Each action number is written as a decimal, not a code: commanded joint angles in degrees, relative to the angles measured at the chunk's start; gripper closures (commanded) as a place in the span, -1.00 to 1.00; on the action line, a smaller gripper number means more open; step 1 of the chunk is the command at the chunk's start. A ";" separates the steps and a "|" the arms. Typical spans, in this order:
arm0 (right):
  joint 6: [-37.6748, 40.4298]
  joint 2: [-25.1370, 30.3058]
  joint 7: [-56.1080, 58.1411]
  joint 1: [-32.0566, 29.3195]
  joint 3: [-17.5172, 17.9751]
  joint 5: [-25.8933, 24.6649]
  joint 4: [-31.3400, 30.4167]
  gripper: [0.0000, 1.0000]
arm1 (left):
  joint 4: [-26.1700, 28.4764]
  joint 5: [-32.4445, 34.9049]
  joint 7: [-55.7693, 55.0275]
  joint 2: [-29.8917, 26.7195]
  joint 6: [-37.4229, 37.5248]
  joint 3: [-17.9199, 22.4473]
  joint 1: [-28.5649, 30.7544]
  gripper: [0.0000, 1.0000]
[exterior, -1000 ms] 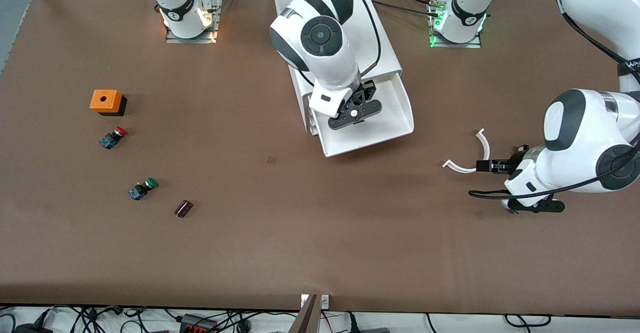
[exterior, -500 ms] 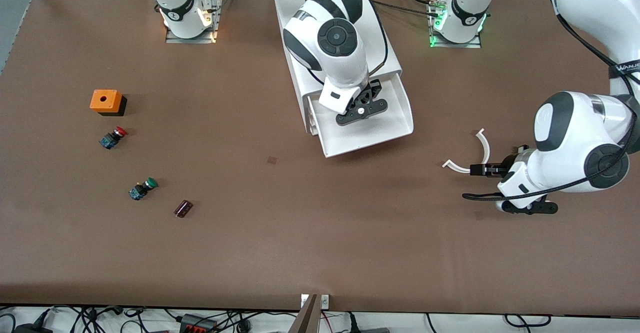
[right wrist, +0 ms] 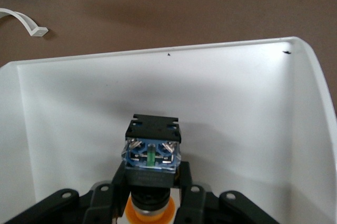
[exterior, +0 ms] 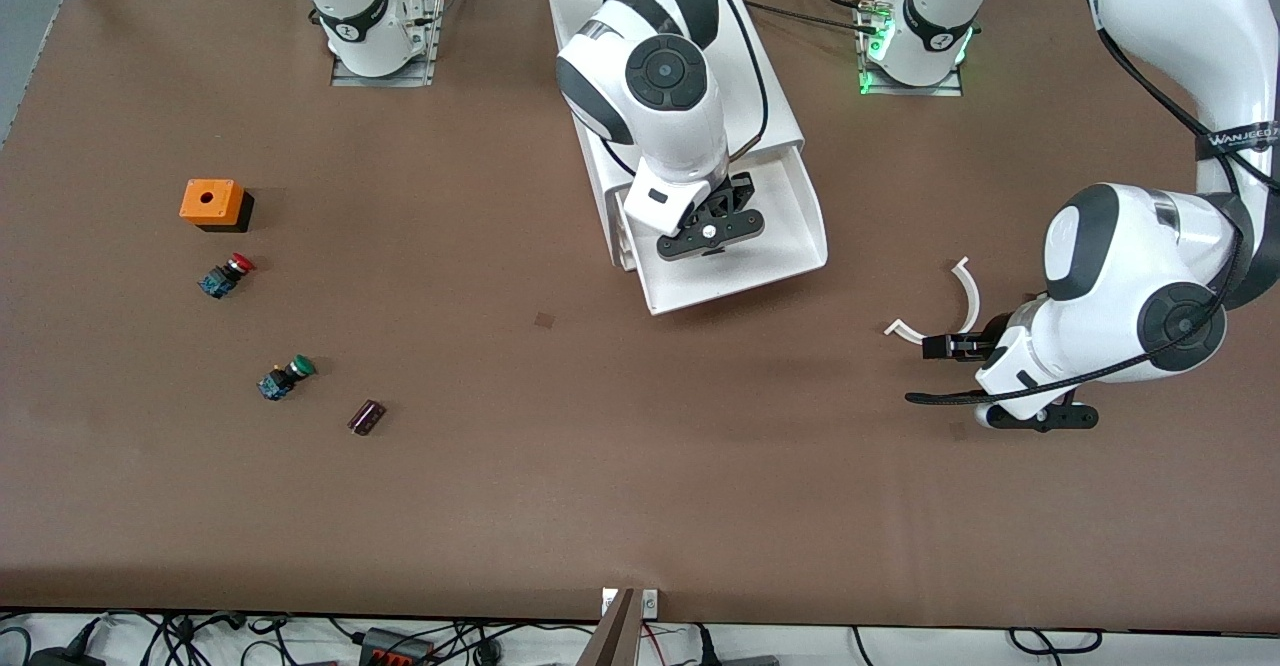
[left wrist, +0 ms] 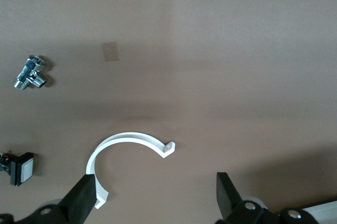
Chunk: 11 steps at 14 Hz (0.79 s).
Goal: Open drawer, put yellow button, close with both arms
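The drawer (exterior: 735, 281) stands pulled out of the white cabinet (exterior: 770, 96) at the middle of the table. My right gripper (exterior: 708, 232) hangs over its open tray and hides the yellow button in the front view. In the right wrist view my right gripper (right wrist: 151, 184) is shut on the yellow button (right wrist: 151, 153). Its blue and black body points toward the drawer's floor (right wrist: 237, 108), and its yellow cap sits back between the fingers. My left gripper (exterior: 945, 348) hovers open over bare table toward the left arm's end, with nothing between its fingers (left wrist: 83, 199).
A white curved clip (exterior: 950, 308) lies on the table under my left gripper (left wrist: 155, 203). A chrome fitting (left wrist: 31, 72) lies nearby. Toward the right arm's end are an orange box (exterior: 212, 203), a red-capped switch (exterior: 227, 275), a green-capped switch (exterior: 286, 377) and a small dark part (exterior: 366, 416).
My right gripper shifted a little over the drawer and came back, still holding the button. My left arm has drifted toward the middle of the table, so its open gripper now hangs over the clip.
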State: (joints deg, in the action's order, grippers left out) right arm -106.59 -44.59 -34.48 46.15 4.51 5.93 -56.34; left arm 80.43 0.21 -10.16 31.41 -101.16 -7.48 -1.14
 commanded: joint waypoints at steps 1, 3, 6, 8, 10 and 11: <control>0.51 -0.59 -1.82 0.61 -0.64 -1.01 2.20 -0.99 | 2.01 1.46 -2.50 -1.35 -2.01 -0.16 -1.23 -1.00; 1.03 -0.24 -1.91 0.61 -1.51 -1.01 2.37 -1.00 | 2.36 1.46 -2.50 -1.18 -2.89 -0.16 -1.23 -1.00; 3.13 0.73 -2.00 0.35 -2.57 -1.36 4.21 -1.00 | 2.45 1.46 -2.67 -1.18 -3.16 -0.16 -1.32 -1.00; 7.25 1.69 -1.82 -0.18 -5.46 -1.63 6.67 -1.00 | 2.45 1.20 -7.30 -1.61 -3.08 -0.34 -3.24 -1.00; 9.64 3.71 -1.56 -0.44 -9.93 -1.63 6.68 -1.00 | 2.80 1.20 -14.77 -2.14 -3.07 -0.34 -6.84 -1.00; 10.69 4.33 -1.21 -0.44 -13.00 -1.71 6.68 -1.00 | 2.80 1.20 -18.28 -2.23 -3.07 -0.34 -8.94 -1.00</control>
State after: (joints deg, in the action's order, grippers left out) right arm -98.74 -42.00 -35.22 45.84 -4.38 4.83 -50.00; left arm 81.28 0.21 -21.77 31.20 -103.50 -7.99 -6.26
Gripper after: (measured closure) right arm 0.000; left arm 0.000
